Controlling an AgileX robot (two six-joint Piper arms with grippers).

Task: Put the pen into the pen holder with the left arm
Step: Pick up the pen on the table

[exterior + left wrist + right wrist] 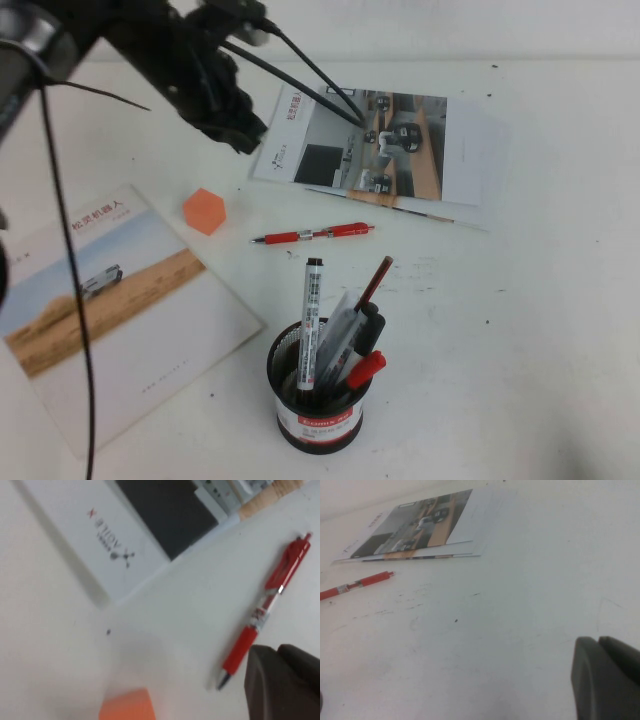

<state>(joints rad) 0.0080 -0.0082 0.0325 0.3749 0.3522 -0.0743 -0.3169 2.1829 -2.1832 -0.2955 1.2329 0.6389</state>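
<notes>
Step in hand: approach, pen not yet grasped. The red click pen (312, 235) lies flat on the white table (540, 330), between the brochure (375, 148) and the black wire-mesh pen holder (319, 388), well apart from both.

The left gripper (352, 105) hangs just left of the brochure, its short fingers shut together and holding nothing, so far as the high view shows.

The right gripper (607, 677) sits low near bare table; its fingers are shut on nothing.

Next move, as judged: spread the fingers, descend toward the pen's barrel, and straddle it crosswise.

The pen is slim, smooth and glossy with a clear middle, so it may roll. An orange block (204, 211) sits nearby.
</notes>
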